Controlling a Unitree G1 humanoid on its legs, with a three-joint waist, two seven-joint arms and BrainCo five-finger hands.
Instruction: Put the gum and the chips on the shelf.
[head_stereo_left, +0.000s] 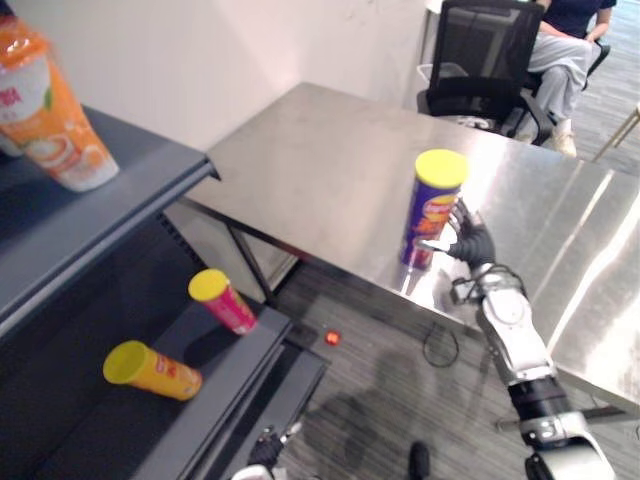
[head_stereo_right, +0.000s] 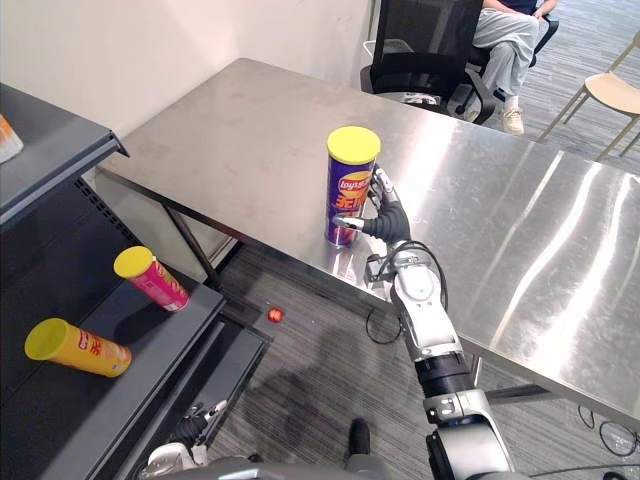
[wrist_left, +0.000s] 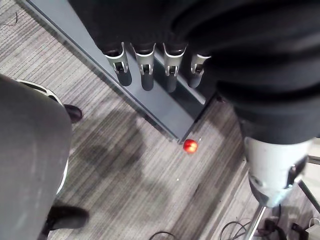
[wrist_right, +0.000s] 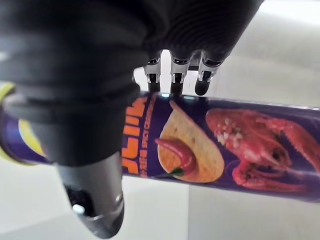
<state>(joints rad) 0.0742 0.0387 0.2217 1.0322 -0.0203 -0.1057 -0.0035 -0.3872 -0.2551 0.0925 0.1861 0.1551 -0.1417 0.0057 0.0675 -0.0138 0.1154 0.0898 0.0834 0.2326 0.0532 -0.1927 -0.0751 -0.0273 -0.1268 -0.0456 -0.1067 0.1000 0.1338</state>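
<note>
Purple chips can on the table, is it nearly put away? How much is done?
Done: a yellow can and a pink can stand on the lower shelf. In hand: the right hand is against the purple chips can, which stands on the steel table, fingers open, not gripping. The left hand hangs low by the shelf. Left: grip it, carry it over. I cannot pick out any gum.

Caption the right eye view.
Right hand at upright purple can on table; yellow can and pink can stand on shelf.
</note>
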